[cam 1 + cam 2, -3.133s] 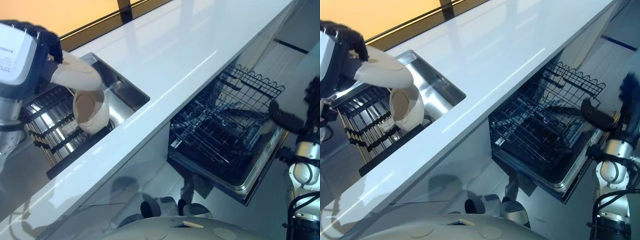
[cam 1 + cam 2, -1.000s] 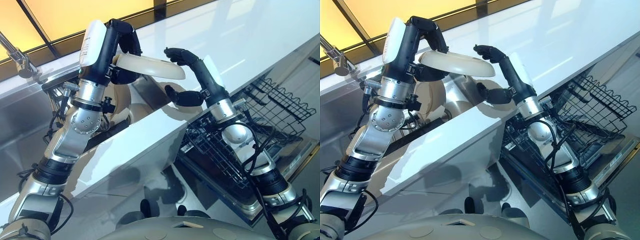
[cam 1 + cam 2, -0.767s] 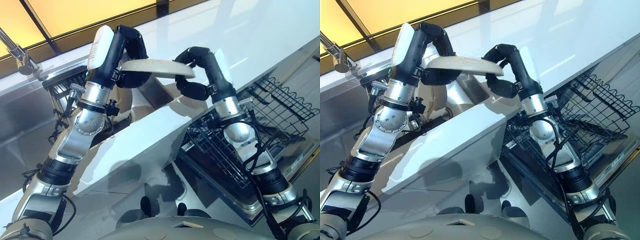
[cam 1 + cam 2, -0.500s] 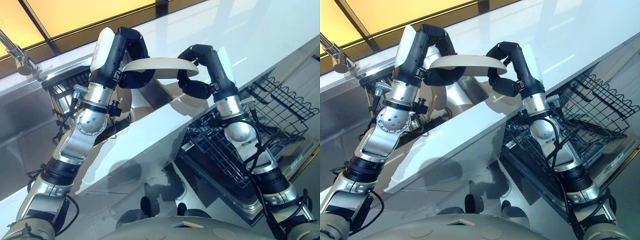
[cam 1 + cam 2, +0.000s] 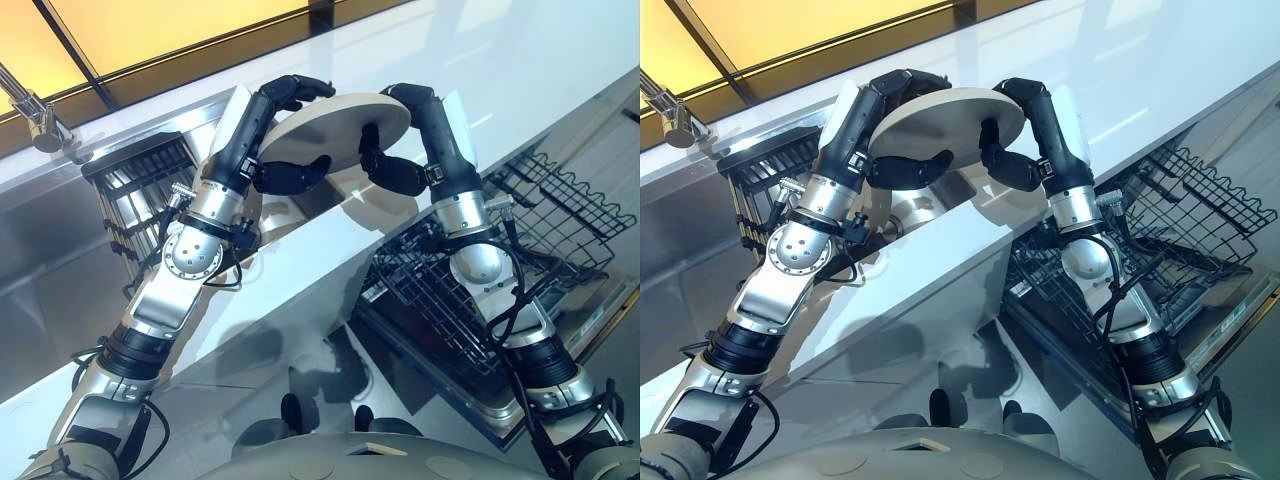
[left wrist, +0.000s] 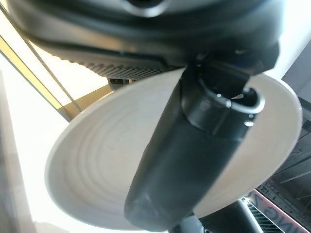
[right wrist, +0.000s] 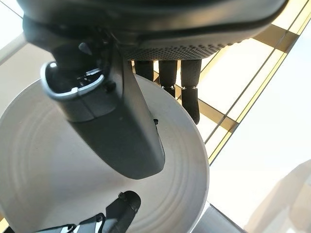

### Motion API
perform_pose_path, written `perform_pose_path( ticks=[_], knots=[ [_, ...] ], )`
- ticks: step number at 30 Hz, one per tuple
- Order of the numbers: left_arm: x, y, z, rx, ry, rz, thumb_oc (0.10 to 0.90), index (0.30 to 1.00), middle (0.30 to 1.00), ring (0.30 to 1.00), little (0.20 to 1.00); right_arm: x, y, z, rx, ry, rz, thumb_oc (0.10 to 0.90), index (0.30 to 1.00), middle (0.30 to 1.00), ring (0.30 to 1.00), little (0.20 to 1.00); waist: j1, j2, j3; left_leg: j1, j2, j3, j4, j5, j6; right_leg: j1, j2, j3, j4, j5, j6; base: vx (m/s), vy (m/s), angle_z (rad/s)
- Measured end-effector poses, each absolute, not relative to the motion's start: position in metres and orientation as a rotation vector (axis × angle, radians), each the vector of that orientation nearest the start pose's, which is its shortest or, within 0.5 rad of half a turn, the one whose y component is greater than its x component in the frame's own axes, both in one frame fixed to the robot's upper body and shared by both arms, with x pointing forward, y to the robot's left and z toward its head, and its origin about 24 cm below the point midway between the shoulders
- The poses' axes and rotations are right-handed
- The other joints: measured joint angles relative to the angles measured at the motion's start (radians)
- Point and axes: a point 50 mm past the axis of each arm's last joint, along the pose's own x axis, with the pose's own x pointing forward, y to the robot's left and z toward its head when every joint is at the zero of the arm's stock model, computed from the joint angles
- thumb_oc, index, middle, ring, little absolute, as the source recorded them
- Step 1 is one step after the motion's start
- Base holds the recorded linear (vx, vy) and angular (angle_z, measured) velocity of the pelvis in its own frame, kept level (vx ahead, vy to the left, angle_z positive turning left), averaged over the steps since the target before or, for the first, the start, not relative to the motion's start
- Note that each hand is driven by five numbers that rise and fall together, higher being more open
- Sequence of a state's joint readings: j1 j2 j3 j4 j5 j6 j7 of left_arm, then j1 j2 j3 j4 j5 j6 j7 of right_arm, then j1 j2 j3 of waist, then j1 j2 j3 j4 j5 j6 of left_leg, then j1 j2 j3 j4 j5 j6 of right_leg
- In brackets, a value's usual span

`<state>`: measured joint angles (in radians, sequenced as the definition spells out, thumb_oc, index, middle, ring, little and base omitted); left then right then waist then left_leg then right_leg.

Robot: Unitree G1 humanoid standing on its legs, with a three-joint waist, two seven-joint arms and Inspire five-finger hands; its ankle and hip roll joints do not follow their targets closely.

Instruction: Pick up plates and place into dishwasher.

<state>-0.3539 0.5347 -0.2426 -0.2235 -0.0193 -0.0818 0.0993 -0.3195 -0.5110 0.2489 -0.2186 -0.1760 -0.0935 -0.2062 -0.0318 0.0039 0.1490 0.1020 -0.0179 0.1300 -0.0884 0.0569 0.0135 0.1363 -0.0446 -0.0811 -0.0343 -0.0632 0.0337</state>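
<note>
Cream-coloured and round, the plate (image 5: 335,130) is held in the air above the white countertop (image 5: 480,60), tilted so its underside faces the head camera, with one hand on each side of it.

At the far left a metal faucet (image 5: 38,125) stands over the steel sink (image 5: 60,250), and a dark dish rack (image 5: 140,185) sits in the basin. The left hand (image 5: 270,130) comes up next: its fingers (image 5: 298,88) curl over the plate's left rim from above while its thumb (image 5: 292,175) presses against the underside, but the hand is opening to let go of the plate. The right hand (image 5: 405,135) takes the opposite edge, fingers hooked over the right rim and thumb (image 5: 392,172) curled against the underside, gripping the plate. Below and to the right, the dishwasher's black wire rack (image 5: 470,260) is pulled out under the counter edge, well apart from the plate.

The left wrist view shows what the head views cannot: the plate's ringed face (image 6: 107,160) with the thumb (image 6: 189,160) laid across it. In the right wrist view the right thumb (image 7: 116,131) lies on that face, its fingers (image 7: 189,82) wrap behind the rim, and a finger of the other hand (image 7: 119,211) reaches in at the plate's far edge.
</note>
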Motion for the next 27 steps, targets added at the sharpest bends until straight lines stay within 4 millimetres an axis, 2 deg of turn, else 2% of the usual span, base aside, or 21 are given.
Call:
perform_pose_path(
  ticks=[6, 11, 15, 18, 22, 27],
  knots=[
    [0.282, 0.146, 0.183, 0.482, -0.594, -0.211, 0.800, 0.900, 0.900, 0.900, 0.900, 0.275, -0.145, 0.180, -0.590, -0.704, 0.091, 0.100, 0.300, 0.300, 0.300, 0.200, 0.001, 0.000, 0.000, 0.000, 0.000, -0.001, 0.000, 0.000, 0.000, 0.001, -0.001, -0.001, 0.000, 0.000, 0.000, 0.00, 0.000, 0.00],
    [0.279, 0.150, 0.173, 0.480, -0.554, -0.204, 0.800, 0.900, 0.900, 0.900, 0.900, 0.274, -0.150, 0.183, -0.589, -0.727, 0.050, 0.100, 0.300, 0.300, 0.300, 0.200, 0.001, 0.000, 0.000, 0.000, 0.000, -0.002, 0.000, 0.000, 0.000, 0.001, -0.001, -0.002, 0.000, 0.000, 0.000, 0.00, 0.002, 0.01],
    [0.275, 0.160, 0.160, 0.479, -0.502, -0.178, 0.800, 0.900, 0.900, 0.900, 0.900, 0.272, -0.174, 0.188, -0.639, -0.736, -0.072, 0.100, 0.300, 0.300, 0.300, 0.200, 0.003, 0.000, 0.000, 0.000, -0.001, -0.010, 0.000, 0.000, 0.000, 0.007, -0.002, -0.009, -0.004, 0.000, 0.000, 0.01, 0.001, 0.06],
    [0.272, 0.175, 0.155, 0.463, -0.467, -0.125, 0.800, 0.900, 0.900, 0.900, 0.900, 0.269, -0.195, 0.195, -0.681, -0.753, -0.182, 0.100, 0.300, 0.300, 0.300, 0.200, 0.004, 0.000, 0.001, 0.000, -0.001, -0.013, 0.000, 0.000, 0.000, 0.010, -0.002, -0.012, -0.009, 0.000, 0.000, 0.00, -0.001, 0.01],
    [0.266, 0.201, 0.154, 0.459, -0.449, -0.025, 0.800, 0.900, 0.900, 0.900, 0.900, 0.262, -0.233, 0.205, -0.758, -0.767, -0.403, 0.100, 0.300, 0.300, 0.300, 0.200, 0.007, -0.001, 0.002, -0.002, -0.002, -0.018, 0.000, 0.000, 0.000, 0.013, -0.001, -0.014, -0.014, 0.000, -0.001, 0.00, -0.001, 0.02],
    [0.259, 0.223, 0.156, 0.489, -0.441, 0.049, 0.800, 0.900, 0.900, 0.900, 0.900, 0.252, -0.271, 0.213, -0.894, -0.755, -0.632, 0.100, 0.300, 0.300, 0.300, 0.200, 0.008, -0.002, 0.005, -0.003, -0.003, -0.027, 0.000, 0.000, 0.000, 0.019, -0.001, -0.017, -0.017, 0.000, -0.001, 0.02, 0.012, 0.05]
  ],
)
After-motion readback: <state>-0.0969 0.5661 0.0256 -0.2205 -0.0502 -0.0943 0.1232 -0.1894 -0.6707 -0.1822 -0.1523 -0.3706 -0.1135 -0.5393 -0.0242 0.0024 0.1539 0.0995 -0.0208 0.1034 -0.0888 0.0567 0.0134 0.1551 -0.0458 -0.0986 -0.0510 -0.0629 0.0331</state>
